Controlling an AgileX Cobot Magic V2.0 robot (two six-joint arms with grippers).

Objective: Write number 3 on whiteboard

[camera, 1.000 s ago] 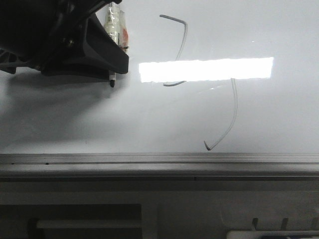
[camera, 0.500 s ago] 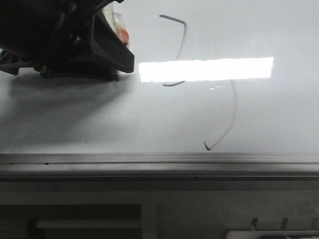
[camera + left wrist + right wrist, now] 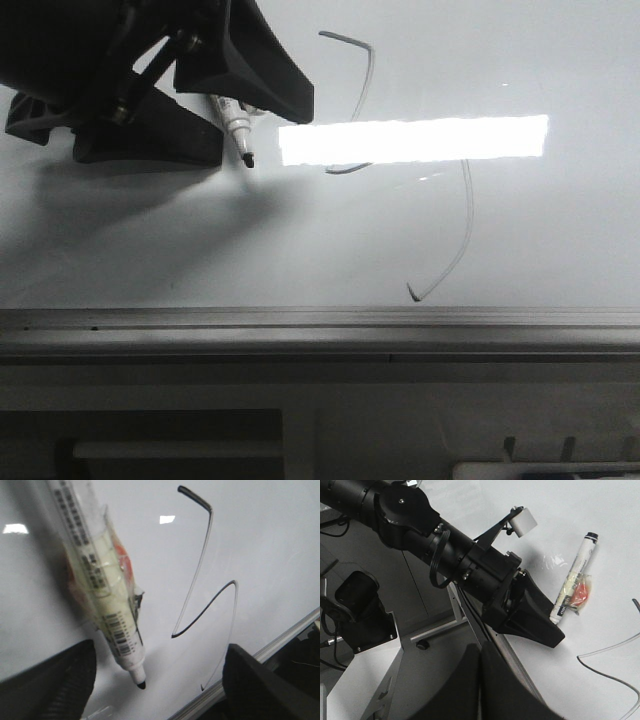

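The whiteboard (image 3: 540,230) fills the front view. The number 3 (image 3: 468,215) is a thin dark-grey line of two loose curves, partly crossed by glare; it also shows in the left wrist view (image 3: 202,555). My left gripper (image 3: 258,135) is open over the board's left part. A white marker (image 3: 236,125) with a black tip lies slanted between its spread fingers, touching neither in the left wrist view (image 3: 102,585). In the right wrist view the marker (image 3: 572,582) lies on the board beside a left finger (image 3: 535,625). My right gripper (image 3: 480,670) is shut and empty, off the board's edge.
A bright white rectangular glare (image 3: 415,140) lies across the board. A dark grey ridged ledge (image 3: 320,330) runs along the board's near edge. The left arm (image 3: 420,525) reaches over the rim, and a black arm base (image 3: 362,610) stands beside the board.
My left gripper's jaws have opened and tilted. The marker, held upright in them a second ago, now lies loose on the board between the fingers.
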